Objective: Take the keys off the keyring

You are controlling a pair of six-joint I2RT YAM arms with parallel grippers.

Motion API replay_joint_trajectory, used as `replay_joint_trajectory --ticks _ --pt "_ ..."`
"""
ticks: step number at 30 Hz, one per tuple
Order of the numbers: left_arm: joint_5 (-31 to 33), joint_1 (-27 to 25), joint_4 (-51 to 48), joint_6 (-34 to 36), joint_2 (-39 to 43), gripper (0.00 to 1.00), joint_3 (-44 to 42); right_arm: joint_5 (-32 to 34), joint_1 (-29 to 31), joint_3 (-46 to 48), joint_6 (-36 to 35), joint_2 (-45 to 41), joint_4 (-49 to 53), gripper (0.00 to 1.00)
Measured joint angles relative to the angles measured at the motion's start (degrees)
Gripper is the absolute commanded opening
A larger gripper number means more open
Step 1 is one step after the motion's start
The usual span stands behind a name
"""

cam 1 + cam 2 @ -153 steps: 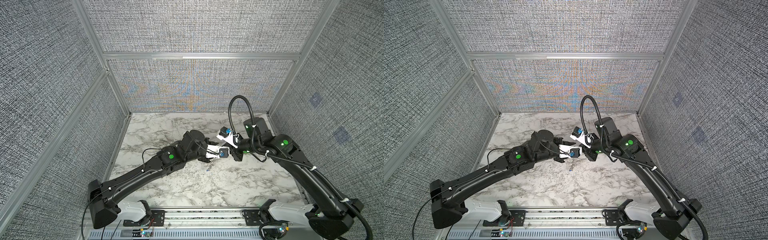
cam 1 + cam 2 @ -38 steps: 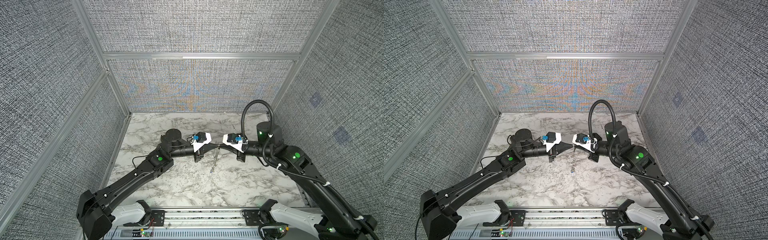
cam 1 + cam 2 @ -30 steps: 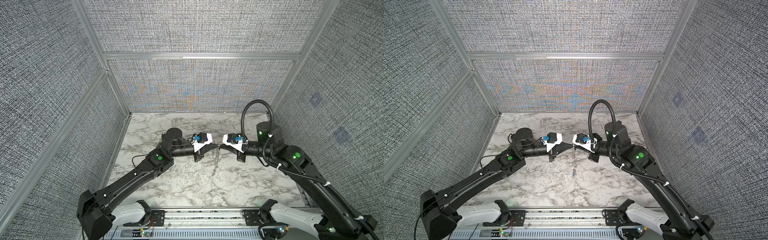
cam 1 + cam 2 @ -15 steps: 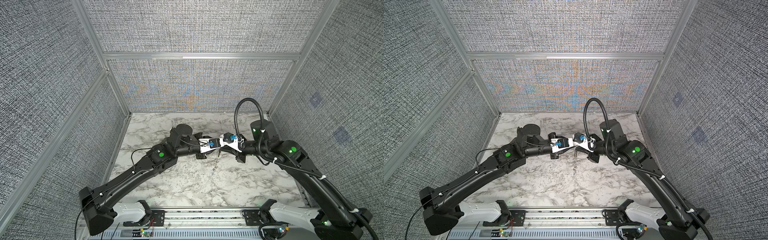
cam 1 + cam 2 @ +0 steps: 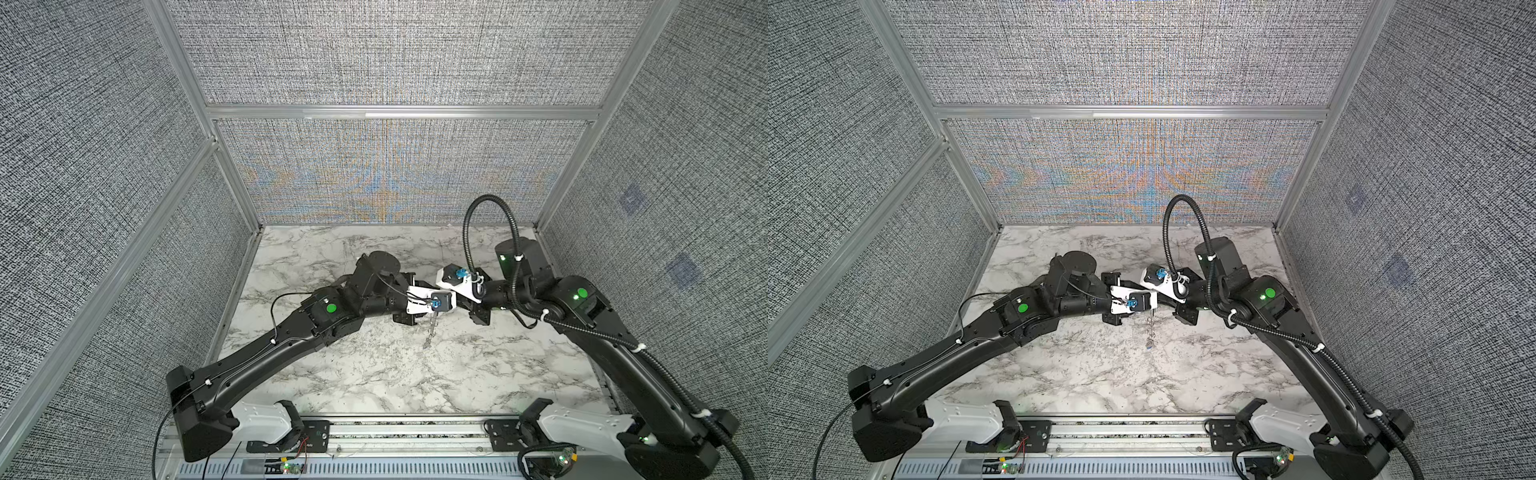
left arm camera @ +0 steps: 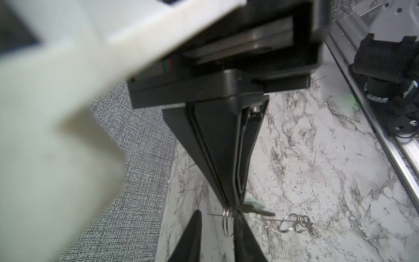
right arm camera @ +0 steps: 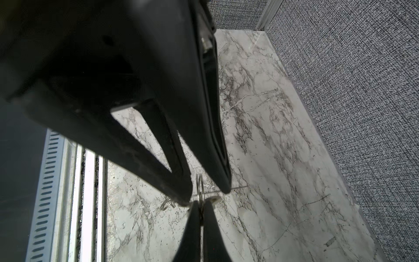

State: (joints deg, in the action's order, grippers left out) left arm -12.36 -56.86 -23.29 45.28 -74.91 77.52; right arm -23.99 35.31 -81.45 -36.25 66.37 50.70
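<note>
Keyring (image 6: 225, 219): thin bright wire ring, double-coiled, held edge-on in mid-air over the middle of the white veined marble surface (image 5: 374, 374). Its rim is pinched in the closed right tool (image 7: 201, 205). The left tool (image 7: 203, 192), tapered black fingers (image 7: 147, 163) narrowly parted, straddles the ring. A small key (image 6: 260, 212) and linked small rings (image 6: 294, 223) dangle alongside. Open marble surrounds both tools; grey woven walls (image 5: 374, 62) stand well apart.
</note>
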Motion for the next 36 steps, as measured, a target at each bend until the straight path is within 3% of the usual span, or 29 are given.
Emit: replay_joint_trajectory --ticks 16,29,36 --pt "1.4 -0.48 -3.8 1.22 -2.64 0.13 2.51 1.07 -0.07 0.0 -0.09 0.02 0.04 0.0" --pt "2.93 -0.46 -4.92 1.22 -3.37 0.12 3.48 1.25 -0.07 0.0 -0.5 0.09 0.61 0.0" --pt "2.69 -0.48 -4.83 1.18 -3.56 0.0 3.5 1.46 -0.07 0.0 -0.98 0.07 1.11 0.0"
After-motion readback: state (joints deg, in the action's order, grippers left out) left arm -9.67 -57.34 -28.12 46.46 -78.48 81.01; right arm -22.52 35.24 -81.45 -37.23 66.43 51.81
